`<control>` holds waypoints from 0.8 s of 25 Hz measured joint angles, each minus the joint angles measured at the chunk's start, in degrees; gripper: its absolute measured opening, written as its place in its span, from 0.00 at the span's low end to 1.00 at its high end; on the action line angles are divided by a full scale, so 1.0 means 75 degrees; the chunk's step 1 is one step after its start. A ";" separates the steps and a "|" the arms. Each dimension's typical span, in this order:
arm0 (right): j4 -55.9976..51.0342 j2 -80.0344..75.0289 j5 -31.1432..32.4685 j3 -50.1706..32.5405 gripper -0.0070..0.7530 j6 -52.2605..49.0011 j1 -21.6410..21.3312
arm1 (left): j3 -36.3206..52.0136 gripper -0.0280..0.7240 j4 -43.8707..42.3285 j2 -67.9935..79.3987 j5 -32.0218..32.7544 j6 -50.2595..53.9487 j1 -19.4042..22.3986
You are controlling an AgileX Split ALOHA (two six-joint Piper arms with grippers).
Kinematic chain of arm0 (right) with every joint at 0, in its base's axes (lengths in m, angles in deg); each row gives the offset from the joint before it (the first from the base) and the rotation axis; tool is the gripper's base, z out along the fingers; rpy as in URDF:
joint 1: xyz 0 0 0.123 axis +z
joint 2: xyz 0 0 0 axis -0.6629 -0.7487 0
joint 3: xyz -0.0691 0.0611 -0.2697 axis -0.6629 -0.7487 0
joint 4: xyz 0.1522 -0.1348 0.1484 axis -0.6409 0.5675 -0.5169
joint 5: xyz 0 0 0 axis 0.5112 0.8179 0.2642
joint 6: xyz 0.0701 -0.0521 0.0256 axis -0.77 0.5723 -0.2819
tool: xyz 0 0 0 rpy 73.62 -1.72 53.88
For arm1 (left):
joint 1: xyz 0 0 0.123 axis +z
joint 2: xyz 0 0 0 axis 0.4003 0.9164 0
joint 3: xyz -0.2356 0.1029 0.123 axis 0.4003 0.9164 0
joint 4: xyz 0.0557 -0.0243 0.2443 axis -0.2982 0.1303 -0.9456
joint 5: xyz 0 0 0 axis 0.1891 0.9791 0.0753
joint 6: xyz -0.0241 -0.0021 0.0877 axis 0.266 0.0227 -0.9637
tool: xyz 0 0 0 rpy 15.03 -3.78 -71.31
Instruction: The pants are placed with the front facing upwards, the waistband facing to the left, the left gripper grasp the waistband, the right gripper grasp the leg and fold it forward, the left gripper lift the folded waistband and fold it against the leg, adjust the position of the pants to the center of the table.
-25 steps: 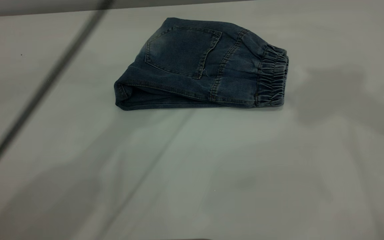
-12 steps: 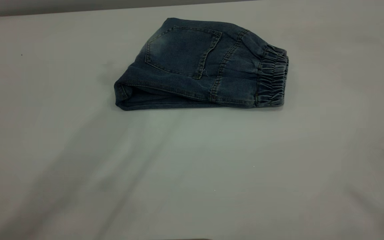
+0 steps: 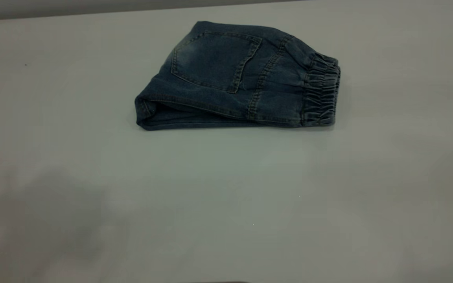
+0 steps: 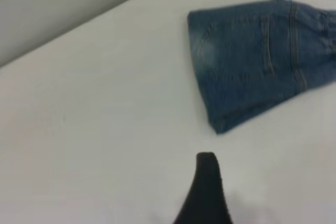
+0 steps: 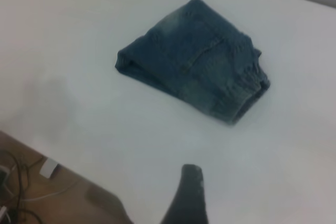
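Note:
The pants [image 3: 226, 74] lie folded into a compact blue denim bundle on the far half of the table [image 3: 226, 204], back patch pocket [image 3: 214, 59] facing up. The gathered waistband [image 3: 323, 92] is at the bundle's right end and the fold at its left. Neither arm appears in the exterior view. In the left wrist view the pants [image 4: 252, 56] lie well beyond my left gripper [image 4: 260, 187], of which one black finger [image 4: 207, 187] shows with nothing against it. In the right wrist view my right gripper [image 5: 237, 187] likewise shows one finger [image 5: 190, 192], well short of the pants [image 5: 194, 61].
The table's far edge [image 3: 132, 10] runs just behind the pants. In the right wrist view the table's edge [image 5: 79, 174] drops to a brown floor with cables and a white box [image 5: 48, 168].
A dark cable that crossed the left of the exterior view has swept out of sight, and the arm shadows on the table have drawn back. The pants have not moved.

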 joint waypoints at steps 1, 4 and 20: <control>0.0000 0.0261 0.0007 -0.0160 0.77 -0.0029 0.0000 | 0.0315 0.77 0.0020 -0.0459 0.0000 0.0000 0.0000; 0.0000 0.1028 0.0016 -0.0483 0.77 -0.0173 0.0000 | 0.1329 0.77 0.0035 -0.1665 0.0000 0.0000 0.0000; 0.0634 0.4034 -0.0037 -0.3171 0.77 -0.0328 0.0000 | 0.5749 0.77 0.0835 -0.5745 0.0000 -0.0131 -0.0008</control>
